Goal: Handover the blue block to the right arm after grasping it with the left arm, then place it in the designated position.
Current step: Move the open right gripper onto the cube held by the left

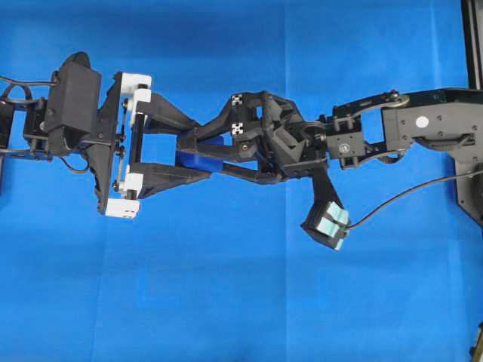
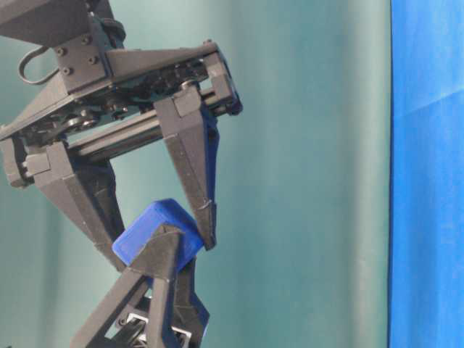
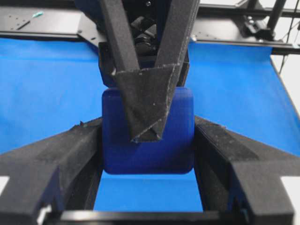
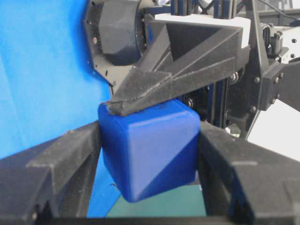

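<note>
The blue block (image 1: pixel 198 160) hangs in the air above the blue cloth, held from both sides at once. My left gripper (image 1: pixel 204 151), on white brackets, comes in from the left and is shut on it; in its wrist view the block (image 3: pixel 147 157) fills the gap between both fingers. My right gripper (image 1: pixel 193 149), with checkered tags, comes in from the right, turned crosswise. In its wrist view both fingers press the block (image 4: pixel 150 154). One right finger (image 3: pixel 145 108) lies across the block's face. From table level the block (image 2: pixel 156 232) sits tilted between the crossed finger pairs.
Blue cloth (image 1: pixel 226 302) covers the table beneath both arms. A black frame rail (image 1: pixel 473 45) runs along the right edge. A cable (image 1: pixel 407 192) trails from the right arm's mint-green module (image 1: pixel 328 225). A teal backdrop (image 2: pixel 312 145) stands behind.
</note>
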Robot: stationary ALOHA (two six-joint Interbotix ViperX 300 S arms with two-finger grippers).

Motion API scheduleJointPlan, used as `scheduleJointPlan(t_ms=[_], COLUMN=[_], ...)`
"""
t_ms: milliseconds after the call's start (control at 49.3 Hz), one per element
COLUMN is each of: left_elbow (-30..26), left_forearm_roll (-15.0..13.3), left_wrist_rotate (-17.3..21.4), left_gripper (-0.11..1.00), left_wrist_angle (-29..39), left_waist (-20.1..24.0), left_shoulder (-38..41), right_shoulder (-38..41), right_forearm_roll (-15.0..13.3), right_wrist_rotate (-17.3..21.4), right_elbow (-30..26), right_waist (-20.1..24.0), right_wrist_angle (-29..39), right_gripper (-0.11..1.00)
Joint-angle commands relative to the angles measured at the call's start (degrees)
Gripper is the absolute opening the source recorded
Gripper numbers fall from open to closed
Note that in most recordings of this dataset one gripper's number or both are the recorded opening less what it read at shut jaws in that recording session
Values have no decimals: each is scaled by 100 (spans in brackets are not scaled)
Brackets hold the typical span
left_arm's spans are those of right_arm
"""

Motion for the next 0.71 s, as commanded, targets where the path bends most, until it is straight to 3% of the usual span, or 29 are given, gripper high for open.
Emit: scheduleJointPlan(t_ms=[0, 223, 345, 426, 689], left_elbow=[-79, -88, -88, -88, -88], left_forearm_roll=[18, 18, 18, 18, 18], left_wrist_rotate=[9, -44, -35, -35, -44], left_gripper=[49, 51, 81, 93, 93], left_wrist_angle=[-26, -88, -132, -141, -141], left_waist=[-18, -18, -18, 9, 26], left_shoulder=[-79, -88, -88, -88, -97], right_shoulder=[-79, -70, -79, -97, -114], right_forearm_roll=[18, 26, 26, 26, 26], right_wrist_rotate=[18, 18, 26, 26, 26], right_elbow=[-149, -149, -141, -132, -114], right_waist=[-26, -26, -18, -18, 0], right_wrist_angle=[-9, 0, 0, -9, 0], right_gripper=[52, 52, 52, 52, 52])
